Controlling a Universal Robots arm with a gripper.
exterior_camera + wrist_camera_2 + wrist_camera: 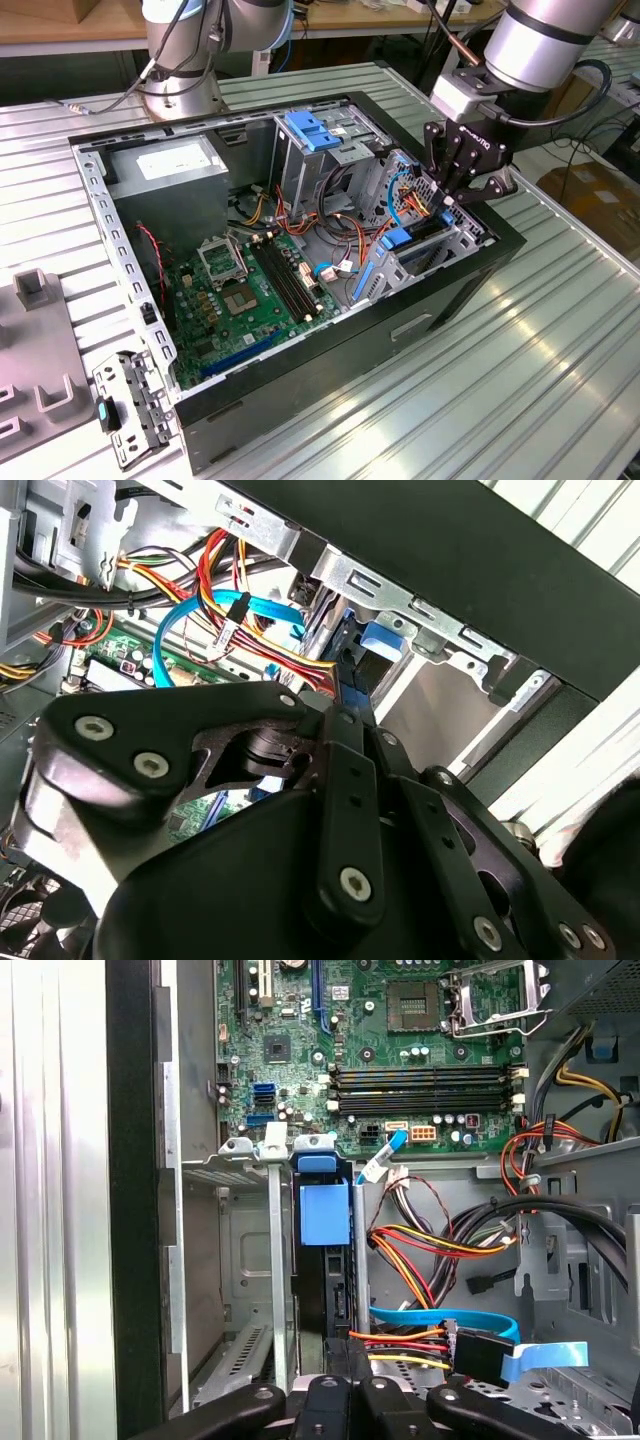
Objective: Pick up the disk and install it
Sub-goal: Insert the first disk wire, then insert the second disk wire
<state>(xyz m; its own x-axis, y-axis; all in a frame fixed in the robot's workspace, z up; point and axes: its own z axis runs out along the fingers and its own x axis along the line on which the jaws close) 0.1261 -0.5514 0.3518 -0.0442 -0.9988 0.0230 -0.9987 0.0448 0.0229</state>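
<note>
Open PC case (470,280) sits on a ribbed metal table (560,380), side panel off, mobo (250,300) w/ empty CPU socket and RAM slots in plain sight. Gripper (447,192) is hanging over the drive cage (440,235) at the case corner on the exterior view's right, black linkage pulled in tight, fingers look nearly closed around smth thin. The disk (325,1260) seems to be standing on edge in that cage slot, blue plastic rail tab on its end; in the first wrist view the dark body runs from the blue tab toward the fingertips (345,1400). Can't tell for sure whether the pads actually pinch it or just sit against it. Blue SATA cable (470,1322) and red/yellow/orange power wires (420,1245) lie just beside the slot. Grey PSU (165,165) is at the far corner, blue latch (315,130) atop the tall cage.
</note>
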